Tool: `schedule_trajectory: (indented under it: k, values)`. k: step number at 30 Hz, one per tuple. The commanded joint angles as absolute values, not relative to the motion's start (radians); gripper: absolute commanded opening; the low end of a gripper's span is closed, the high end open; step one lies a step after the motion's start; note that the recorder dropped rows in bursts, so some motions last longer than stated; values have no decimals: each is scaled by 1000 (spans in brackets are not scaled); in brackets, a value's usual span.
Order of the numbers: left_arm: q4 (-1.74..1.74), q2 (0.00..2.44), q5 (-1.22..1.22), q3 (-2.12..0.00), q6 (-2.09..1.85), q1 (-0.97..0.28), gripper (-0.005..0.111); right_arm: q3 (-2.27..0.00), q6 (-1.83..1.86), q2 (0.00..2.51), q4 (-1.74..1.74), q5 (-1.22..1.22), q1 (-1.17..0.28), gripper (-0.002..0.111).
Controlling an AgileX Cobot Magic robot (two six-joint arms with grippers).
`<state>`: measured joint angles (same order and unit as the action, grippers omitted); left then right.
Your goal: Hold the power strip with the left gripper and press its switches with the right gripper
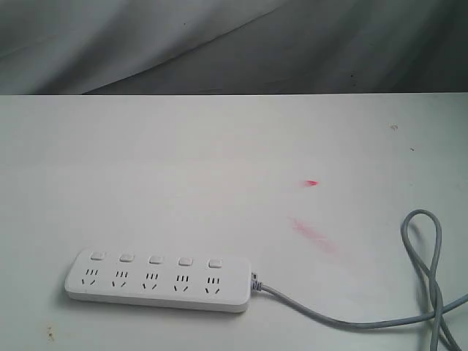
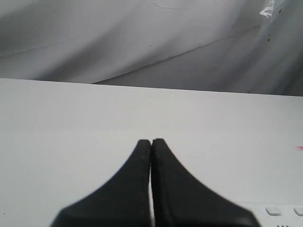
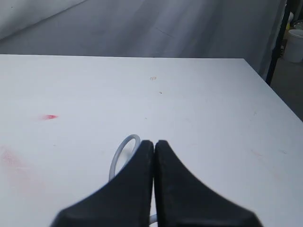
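- The white tabletop (image 1: 219, 161) carried the task's things and a few red smears (image 1: 314, 238) toward its right side. Neither arm showed in the exterior view, so I judged the step in hand to be the first approach.
- The power strip (image 1: 157, 281) lay flat close to the tabletop's near edge, toward the near left corner, sockets up and its length running along that edge.
- Its grey cord (image 1: 420, 213) left the strip's right end and looped near the right edge. The right arm would do best to come in from above rather than sweep across it.
- The left gripper (image 2: 151, 142) had its two black fingers pressed tip to tip, holding nothing, with a corner of the strip just beside it. It would need to spread first, then clamp across the narrow width at the end away from the cord, clear of the buttons, so the bar could not slide.
- The right gripper (image 3: 154, 143) was likewise pinched together and empty, over the cord's loop — a closed tip suited pressing.
- The switches (image 1: 156, 259), five along the strip's far side, were small. Each press should go straight down, one at a time.
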<state>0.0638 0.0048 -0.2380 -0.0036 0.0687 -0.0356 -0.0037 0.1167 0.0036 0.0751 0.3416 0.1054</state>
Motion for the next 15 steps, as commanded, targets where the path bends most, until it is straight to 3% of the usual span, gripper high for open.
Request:
schedule_trajectory:
  k: [1,15]
  values:
    - [67,0,-227,0,70,-40,2,0,120,0,66,333,109,0]
    - [-150,0,-219,0,-90,-40,2,0,120,0,66,333,109,0]
